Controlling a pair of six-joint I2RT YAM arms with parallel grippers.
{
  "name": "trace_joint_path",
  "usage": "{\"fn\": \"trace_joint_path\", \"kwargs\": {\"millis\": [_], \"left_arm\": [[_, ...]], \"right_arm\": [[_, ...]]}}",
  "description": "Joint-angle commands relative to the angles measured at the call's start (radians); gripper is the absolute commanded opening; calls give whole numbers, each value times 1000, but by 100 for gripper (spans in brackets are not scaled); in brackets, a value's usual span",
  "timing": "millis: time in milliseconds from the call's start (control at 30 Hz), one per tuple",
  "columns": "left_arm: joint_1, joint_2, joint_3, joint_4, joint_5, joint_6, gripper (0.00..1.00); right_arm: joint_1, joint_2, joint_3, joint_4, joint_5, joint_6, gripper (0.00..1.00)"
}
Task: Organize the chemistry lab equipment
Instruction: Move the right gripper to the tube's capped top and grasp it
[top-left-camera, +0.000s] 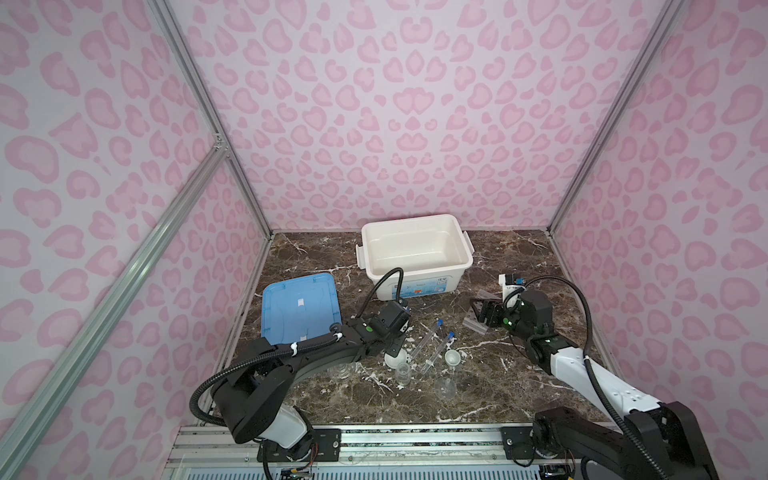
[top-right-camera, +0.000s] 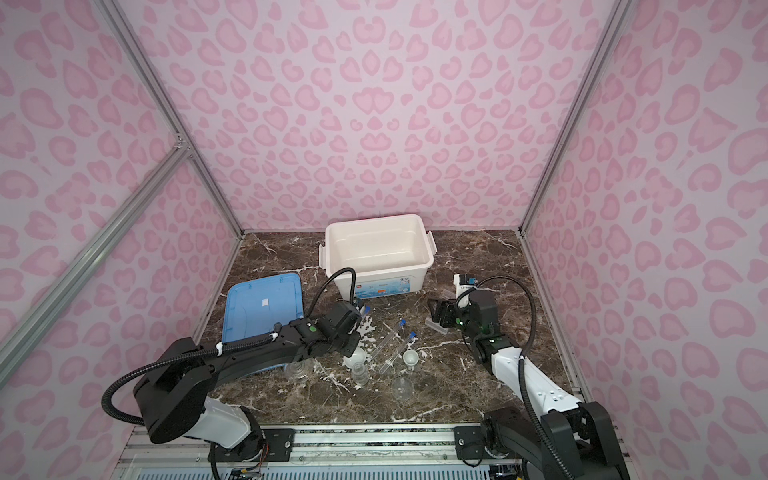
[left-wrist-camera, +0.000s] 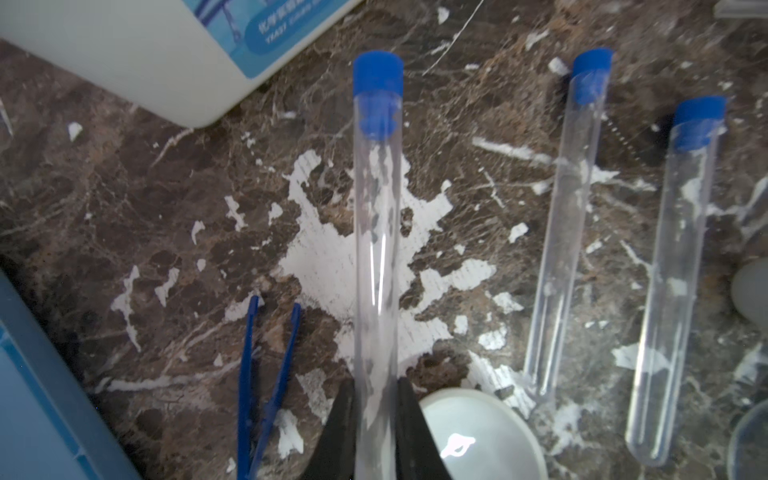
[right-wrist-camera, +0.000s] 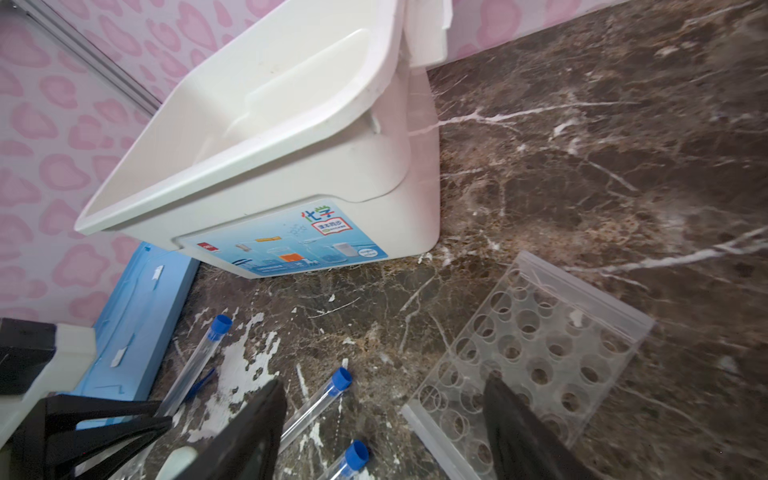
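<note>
My left gripper (left-wrist-camera: 376, 419) is shut on the lower end of a clear blue-capped test tube (left-wrist-camera: 376, 232), whose cap points toward the bin. Two more test tubes (left-wrist-camera: 561, 232) (left-wrist-camera: 673, 282) lie beside it; both also show in a top view (top-left-camera: 428, 338) (top-left-camera: 440, 351). Dark blue tweezers (left-wrist-camera: 266, 386) lie on the held tube's other side, and a white bowl (left-wrist-camera: 478, 436) sits by the fingers. My right gripper (right-wrist-camera: 382, 384) is open, one finger over the near edge of the clear holed rack (right-wrist-camera: 536, 345), which lies flat.
The white bin (top-left-camera: 415, 272) stands at the back, with the blue lid (top-left-camera: 299, 307) flat to its left. A second white bowl (top-left-camera: 451, 357) and clear beakers (top-left-camera: 403, 372) (top-left-camera: 446, 388) (top-left-camera: 343, 370) stand near the front.
</note>
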Motion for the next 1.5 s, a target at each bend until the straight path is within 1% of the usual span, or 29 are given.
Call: {"fn": "trace_joint_path", "kwargs": {"millis": [0,67,200,267,333,433,500,600,733,967,1267,1467], "left_arm": [[-15,-8,35,13,-50,59,12],[-26,-4,52,30,-48,84,10],[-56,18,91,73,-32,110,10],[-77,36,108,95,-26,122,11],[-101,60,127,120,-27,138,12],[-129,100,159,142,-34,158,12],[-140,122,174,149,-40,164,12],[-149,141,187,172,-21,165,12],[-165,163,209,196,-6,171,11],[-175,188,229,212,0,175,12],[-182,212,238,211,-8,168,11],[-182,231,249,206,-37,152,12]], "right_arm": [[7,26,20,76,-125,46,76],[10,51,33,85,-178,54,76],[10,122,48,116,-231,99,75],[10,162,53,153,-281,128,72],[10,204,57,192,-324,163,67],[12,232,61,232,-353,196,63],[12,234,57,241,-353,208,63],[13,242,57,243,-360,218,62],[13,262,58,251,-373,227,57],[11,273,57,264,-379,242,54],[12,276,47,310,-392,273,45],[12,266,45,301,-400,271,43]]}}
